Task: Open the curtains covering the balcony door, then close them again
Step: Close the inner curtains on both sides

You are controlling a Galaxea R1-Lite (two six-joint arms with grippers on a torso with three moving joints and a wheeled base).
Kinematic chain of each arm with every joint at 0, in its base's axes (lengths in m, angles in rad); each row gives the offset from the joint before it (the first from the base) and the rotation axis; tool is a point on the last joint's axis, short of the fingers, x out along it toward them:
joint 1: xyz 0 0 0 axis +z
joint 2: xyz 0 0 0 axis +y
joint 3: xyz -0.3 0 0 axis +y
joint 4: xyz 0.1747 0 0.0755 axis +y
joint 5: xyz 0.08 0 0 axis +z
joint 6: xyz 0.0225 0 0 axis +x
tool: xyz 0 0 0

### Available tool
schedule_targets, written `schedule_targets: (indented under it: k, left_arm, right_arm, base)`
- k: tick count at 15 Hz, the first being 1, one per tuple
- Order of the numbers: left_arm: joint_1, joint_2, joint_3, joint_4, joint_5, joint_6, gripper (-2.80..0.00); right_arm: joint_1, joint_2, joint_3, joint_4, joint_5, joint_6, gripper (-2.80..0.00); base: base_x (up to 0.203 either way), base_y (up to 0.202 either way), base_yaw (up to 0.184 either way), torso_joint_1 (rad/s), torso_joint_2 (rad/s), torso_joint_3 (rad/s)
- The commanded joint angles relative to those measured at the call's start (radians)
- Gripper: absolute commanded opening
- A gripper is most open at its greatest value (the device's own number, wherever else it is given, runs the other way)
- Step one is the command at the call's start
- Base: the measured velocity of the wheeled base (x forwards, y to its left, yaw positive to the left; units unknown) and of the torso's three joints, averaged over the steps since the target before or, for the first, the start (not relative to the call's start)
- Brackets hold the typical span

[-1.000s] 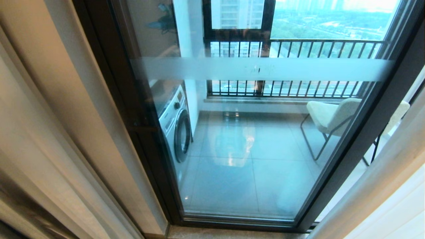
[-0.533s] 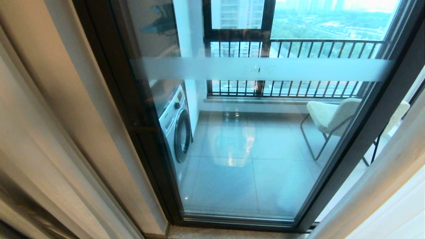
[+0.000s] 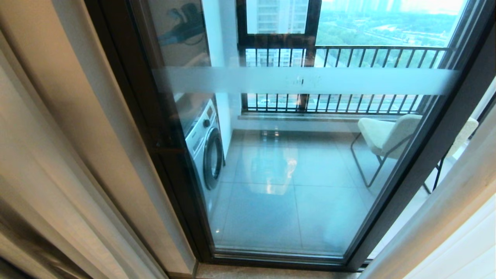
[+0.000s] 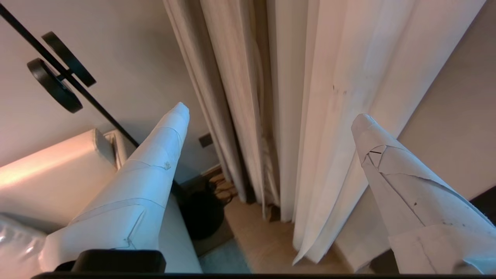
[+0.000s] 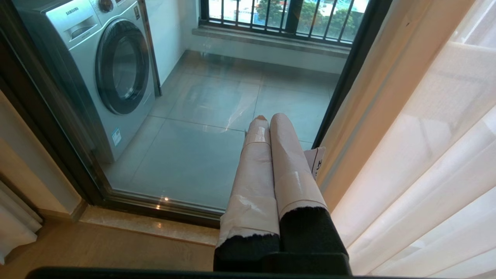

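left gripper [image 4: 267,116] has its fingers spread wide, nothing between them, pointed at the gathered curtains [image 4: 310,116] left of the balcony door. the fabric bundle sits in line with the gap between the two fingertips but not touching either one, as far as the wrist view shows. likely reason for the wide spread: lined up to take a thick fold of bunched drape, or just let one go; can't say which. beside the bundle, away from the door, a plain wall, a black floor lamp pole [image 4: 77,87] with its base [image 4: 201,213] on the floor, and a pale sofa arm [image 4: 46,174].

right gripper [image 5: 271,120] has fingers pressed together, holding nothing, parked low in front of the door glass and just beside the sheer curtain [image 5: 426,155] on the door's right side. reads as idle.

balcony door [image 3: 302,155] is uncovered in the head view: curtains stacked to the left of its dark frame [image 3: 58,135] and to the right [image 3: 457,217], frosted band [image 3: 302,80] across the glass. through the door: washing machine [image 3: 205,143], chair [image 3: 387,135], railing [image 3: 348,77].

judgement: opening part looks done, closing not yet started; left arm seems set to grab the left stack and pull it across the door. risk: thin outer fold slips out if the grip catches only the edge.
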Motion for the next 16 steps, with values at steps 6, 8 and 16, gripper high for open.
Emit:
schedule_targets:
  k: [6, 8, 16]
  left_arm:
    - [0.002, 0.241, -0.235, 0.170, 0.003, -0.065, 0.00]
    - [0.012, 0.287, -0.284, 0.186, 0.002, -0.073, 0.00]
    - [0.013, 0.372, -0.405, 0.260, -0.155, -0.075, 0.00]
  right_arm:
    - [0.000, 0.000, 0.000, 0.000, 0.001, -0.001, -2.80]
    - [0.000, 0.000, 0.000, 0.001, 0.001, -0.001, -2.80]
    - [0.000, 0.000, 0.000, 0.001, 0.001, -0.001, -2.80]
  base:
    - [0.000, 0.000, 0.000, 0.000, 0.00, 0.000]
    - [0.000, 0.000, 0.000, 0.000, 0.00, 0.000]
    - [0.000, 0.000, 0.000, 0.000, 0.00, 0.000]
